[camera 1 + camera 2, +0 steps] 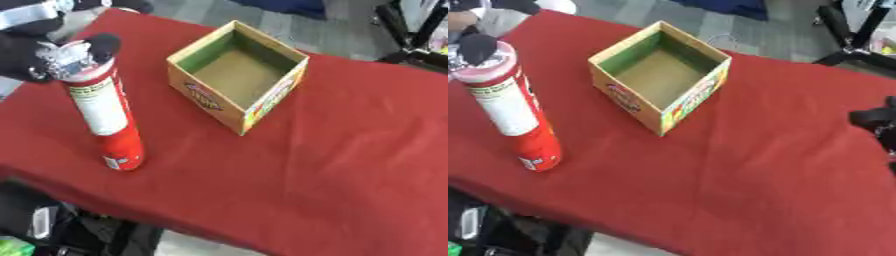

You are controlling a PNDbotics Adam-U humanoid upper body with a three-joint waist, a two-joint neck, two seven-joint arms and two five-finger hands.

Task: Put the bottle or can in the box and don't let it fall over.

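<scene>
1. Left hand (35,52): black casing, rounded black fingertips (105,44), shiny silver metal between them.
2. Left forearm: black, with a pale grey-white band (upper left corner).
3. Right hand (877,120): black, blocky; only an edge shows.

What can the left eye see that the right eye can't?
Only the left eye view shows most of the left hand, open at the top of the tall red can. Only the right eye view shows a black part, likely the right hand, at the right edge; its fingers can't be made out. Both show the can standing upright on the red table and the open, empty cardboard box beside it.
</scene>
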